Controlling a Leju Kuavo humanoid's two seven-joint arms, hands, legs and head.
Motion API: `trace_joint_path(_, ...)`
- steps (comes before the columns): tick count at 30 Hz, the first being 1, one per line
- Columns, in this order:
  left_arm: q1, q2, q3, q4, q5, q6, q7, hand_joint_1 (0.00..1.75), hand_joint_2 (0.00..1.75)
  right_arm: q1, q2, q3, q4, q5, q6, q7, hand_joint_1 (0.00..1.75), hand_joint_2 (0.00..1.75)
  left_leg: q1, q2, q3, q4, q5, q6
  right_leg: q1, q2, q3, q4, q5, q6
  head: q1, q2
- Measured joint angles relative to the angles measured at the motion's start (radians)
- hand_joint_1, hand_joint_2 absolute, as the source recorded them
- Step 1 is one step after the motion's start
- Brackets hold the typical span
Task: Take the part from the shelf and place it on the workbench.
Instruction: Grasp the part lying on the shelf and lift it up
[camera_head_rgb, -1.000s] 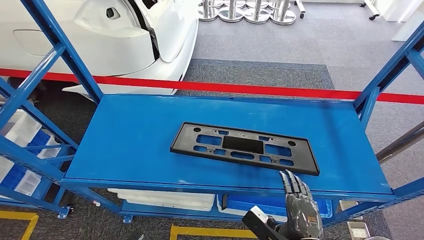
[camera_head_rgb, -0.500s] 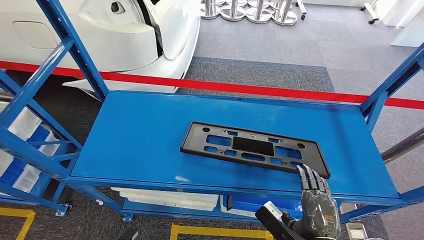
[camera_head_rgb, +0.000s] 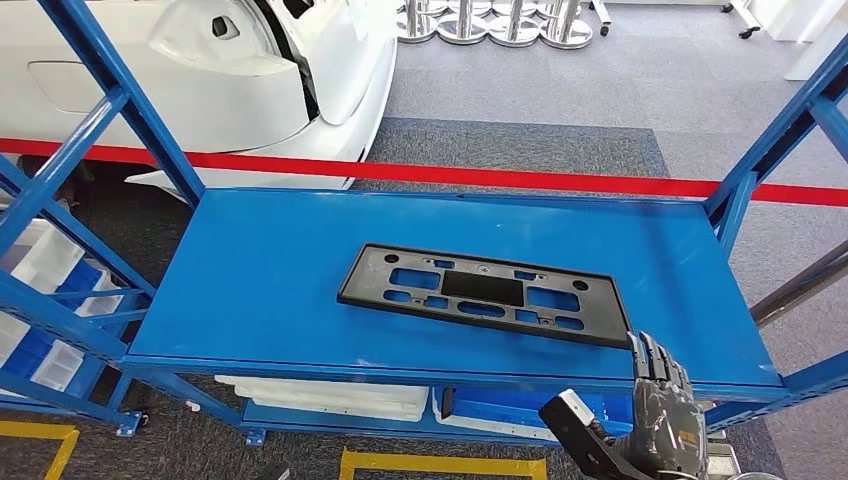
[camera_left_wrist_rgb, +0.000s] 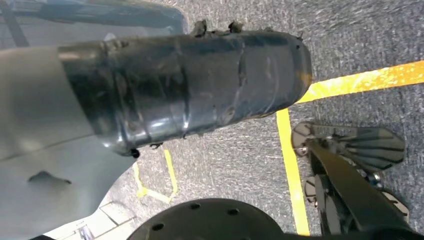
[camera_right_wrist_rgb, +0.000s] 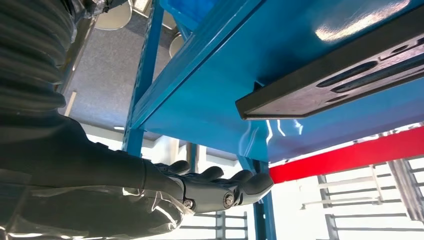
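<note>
The part, a flat black rectangular frame (camera_head_rgb: 485, 293) with cut-outs, lies on the blue shelf top (camera_head_rgb: 260, 280), right of its middle. My right hand (camera_head_rgb: 662, 410) rises at the shelf's front edge, just past the part's near right corner, fingers stretched out and holding nothing. In the right wrist view the hand (camera_right_wrist_rgb: 220, 190) hangs a little way off the frame's corner (camera_right_wrist_rgb: 340, 80) and the shelf lip (camera_right_wrist_rgb: 200, 55), touching neither. The left wrist view looks down at the floor; my left hand (camera_left_wrist_rgb: 175, 85) is a dark wrapped mass whose fingers I cannot make out.
Blue shelf uprights stand at the left (camera_head_rgb: 120, 90) and right (camera_head_rgb: 770, 150). A white car body (camera_head_rgb: 200, 70) and a red barrier belt (camera_head_rgb: 520, 180) lie behind. White (camera_head_rgb: 330, 398) and blue (camera_head_rgb: 520, 408) bins sit on the level below.
The camera swayed sideways and came back. My right hand has moved to the right along the shelf's front edge, from under the part's right end to just beyond its corner.
</note>
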Motion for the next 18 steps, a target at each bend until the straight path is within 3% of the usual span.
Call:
trace_joint_path(1,-0.001,0.000,-0.001,0.000,0.000,0.000,0.000,0.00,0.00,0.000,0.002,-0.005,0.002,-0.004,0.000,0.000,0.00,1.75,-0.001,0.000,0.034,-0.074,0.034,0.004,0.001,0.001,0.000,0.003,-0.002,0.002,0.000,0.000)
trace_joint_path(3,-0.004,0.000,-0.001,0.000,0.000,0.000,0.000,0.00,0.00,-0.001,0.004,-0.012,0.006,-0.009,0.001,0.000,0.00,1.75,-0.003,-0.001,0.081,-0.176,0.067,0.014,0.004,0.002,-0.003,0.011,-0.007,0.011,0.001,0.000)
trace_joint_path(7,-0.004,0.000,-0.004,0.000,0.000,-0.003,-0.002,0.00,0.00,-0.005,0.005,-0.027,0.015,-0.015,0.001,-0.001,0.00,1.75,-0.003,-0.002,0.086,-0.200,0.071,0.034,0.003,0.002,-0.011,0.024,-0.018,0.033,0.002,0.000)
trace_joint_path(9,-0.005,-0.003,-0.007,0.000,0.000,-0.007,-0.003,0.00,0.00,-0.011,0.005,-0.038,0.020,-0.016,0.002,-0.005,0.00,1.75,0.002,-0.001,0.085,-0.204,0.076,0.043,0.000,0.001,-0.046,0.102,-0.066,0.045,0.004,0.000)
trace_joint_path(11,-0.005,-0.009,-0.012,-0.001,-0.002,-0.010,-0.004,0.00,0.00,-0.017,0.006,-0.046,0.027,-0.017,0.005,-0.011,0.00,1.75,0.002,-0.001,0.081,-0.203,0.077,0.045,-0.005,0.001,-0.115,0.245,-0.132,0.055,0.005,0.000)
trace_joint_path(12,-0.005,-0.013,-0.015,-0.001,-0.003,-0.011,-0.005,0.00,0.00,-0.018,0.006,-0.050,0.031,-0.017,0.009,-0.016,0.00,1.75,0.002,-0.001,0.080,-0.202,0.077,0.046,-0.007,0.001,-0.141,0.299,-0.148,0.057,0.005,0.000)
trace_joint_path(13,-0.004,-0.015,-0.017,-0.001,-0.004,-0.012,-0.005,0.00,0.00,-0.020,0.007,-0.055,0.036,-0.018,0.014,-0.021,0.00,1.75,0.002,-0.001,0.079,-0.202,0.077,0.046,-0.009,0.001,-0.153,0.320,-0.147,0.059,0.005,0.000)
trace_joint_path(14,-0.003,-0.017,-0.019,-0.001,-0.005,-0.014,-0.005,0.00,0.00,-0.025,0.009,-0.061,0.042,-0.018,0.020,-0.027,0.00,1.75,0.002,-0.001,0.079,-0.201,0.077,0.045,-0.010,0.001,-0.144,0.300,-0.125,0.059,0.005,0.000)
trace_joint_path(16,-0.004,-0.017,-0.025,-0.001,-0.007,-0.017,-0.007,0.00,0.00,-0.041,0.013,-0.075,0.051,-0.018,0.031,-0.039,0.00,1.75,0.002,-0.002,0.079,-0.199,0.077,0.042,-0.012,0.001,-0.079,0.168,-0.054,0.055,0.006,0.000)
trace_joint_path(18,-0.005,-0.017,-0.029,-0.001,-0.008,-0.018,-0.008,0.00,0.00,-0.058,0.017,-0.088,0.057,-0.018,0.042,-0.048,0.00,1.75,-0.002,-0.003,0.077,-0.195,0.076,0.033,-0.010,0.001,-0.024,0.050,-0.015,0.046,0.005,0.000)
